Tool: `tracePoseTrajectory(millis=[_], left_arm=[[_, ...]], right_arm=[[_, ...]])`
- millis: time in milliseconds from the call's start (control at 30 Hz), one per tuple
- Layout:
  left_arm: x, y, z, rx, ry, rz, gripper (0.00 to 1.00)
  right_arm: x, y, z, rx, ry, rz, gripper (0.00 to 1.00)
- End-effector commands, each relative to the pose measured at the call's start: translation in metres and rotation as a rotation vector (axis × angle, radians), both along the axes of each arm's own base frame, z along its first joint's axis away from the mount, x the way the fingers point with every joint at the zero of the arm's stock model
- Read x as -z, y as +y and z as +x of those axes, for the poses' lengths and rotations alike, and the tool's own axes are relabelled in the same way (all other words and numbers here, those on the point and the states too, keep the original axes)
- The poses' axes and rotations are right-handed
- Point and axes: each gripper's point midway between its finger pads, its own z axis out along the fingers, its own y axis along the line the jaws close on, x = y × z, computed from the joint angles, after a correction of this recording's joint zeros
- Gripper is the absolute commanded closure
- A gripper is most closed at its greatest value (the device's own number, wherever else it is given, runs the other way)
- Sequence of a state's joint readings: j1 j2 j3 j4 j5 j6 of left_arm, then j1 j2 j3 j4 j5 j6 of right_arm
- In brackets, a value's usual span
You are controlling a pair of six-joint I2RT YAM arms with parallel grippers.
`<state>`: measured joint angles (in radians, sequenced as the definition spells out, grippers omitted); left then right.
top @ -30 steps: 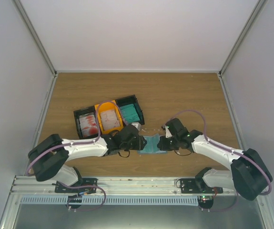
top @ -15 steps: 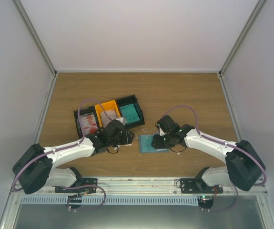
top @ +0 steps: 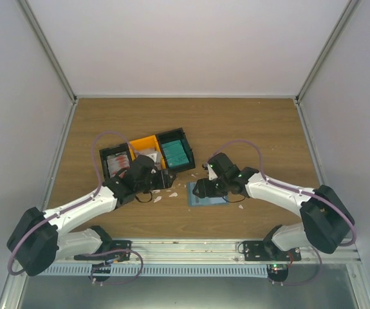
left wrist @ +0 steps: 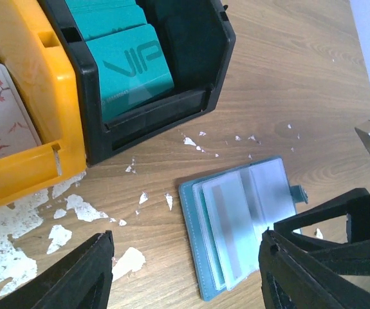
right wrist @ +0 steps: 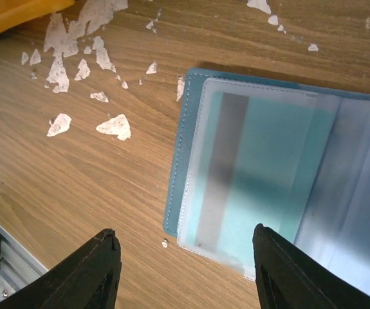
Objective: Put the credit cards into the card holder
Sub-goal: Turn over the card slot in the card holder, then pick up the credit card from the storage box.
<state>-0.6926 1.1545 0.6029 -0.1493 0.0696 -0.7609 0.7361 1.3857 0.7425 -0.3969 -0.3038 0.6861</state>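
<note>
Lying open and unpinned at lower centre of the overhead view, the slate-blue folding card holder [top: 210,196] could, I judge, slide or flip shut on the wooden worktop [top: 255,129] when a card is pushed in. The right end effector [top: 199,188] hovers at its left edge, and the left end effector [top: 159,180] sits beside the black-and-orange three-compartment bin [top: 146,140].

In the left wrist view the fingers [left wrist: 75,277] stand wide and empty, and the teal credit cards [left wrist: 130,64] sit in the bin at upper left.

In the right wrist view the fingers [right wrist: 88,270] are wide and grip nothing, above a teal striped card [right wrist: 255,167] in the holder's clear sleeve. White chipped patches in the worktop nearby might snag a card.
</note>
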Motion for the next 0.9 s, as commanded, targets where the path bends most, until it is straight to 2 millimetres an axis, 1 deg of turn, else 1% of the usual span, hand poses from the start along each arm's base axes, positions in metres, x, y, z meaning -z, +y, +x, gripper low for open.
tracePoseTrajectory(millis=[0,200,300,367,433,500,567,633,700,800,833,867], left_arm=[[-0.019,0.003,0.003,0.035,-0.049,-0.006,0.35],[-0.035,0.015,0.01,0.045,-0.082,0.045,0.34],[-0.047,0.021,0.017,0.049,-0.11,0.09,0.34],[-0.054,0.029,0.024,0.041,-0.124,0.139,0.34],[-0.068,0.039,0.033,0.025,-0.148,0.184,0.35],[-0.083,0.047,0.038,0.037,-0.188,0.233,0.38],[-0.097,0.06,0.042,0.003,-0.213,0.28,0.39],[-0.106,0.069,0.043,-0.005,-0.232,0.297,0.4],[-0.103,0.079,0.045,-0.024,-0.208,0.317,0.42],[-0.086,0.091,0.047,-0.045,-0.141,0.352,0.51],[-0.081,0.09,0.048,-0.03,-0.132,0.352,0.56],[-0.076,0.083,0.049,0.021,-0.132,0.339,0.62]], right_arm=[[-0.024,0.01,0.011,-0.012,-0.079,0.059,0.43],[-0.019,-0.007,0.022,0.062,-0.12,-0.022,0.47],[-0.023,-0.02,0.032,0.113,-0.169,-0.073,0.48],[-0.028,-0.026,0.038,0.137,-0.201,-0.094,0.48],[-0.035,-0.03,0.043,0.148,-0.235,-0.101,0.48],[-0.044,-0.028,0.048,0.129,-0.275,-0.09,0.48],[-0.055,-0.017,0.047,0.06,-0.318,-0.051,0.47],[-0.061,-0.013,0.048,0.032,-0.349,-0.03,0.47],[-0.062,-0.007,0.049,0.0,-0.359,-0.02,0.47],[-0.057,0.002,0.049,-0.029,-0.343,-0.007,0.47],[-0.055,0.005,0.049,-0.036,-0.335,0.0,0.47],[-0.053,0.008,0.049,-0.04,-0.33,0.01,0.48]])
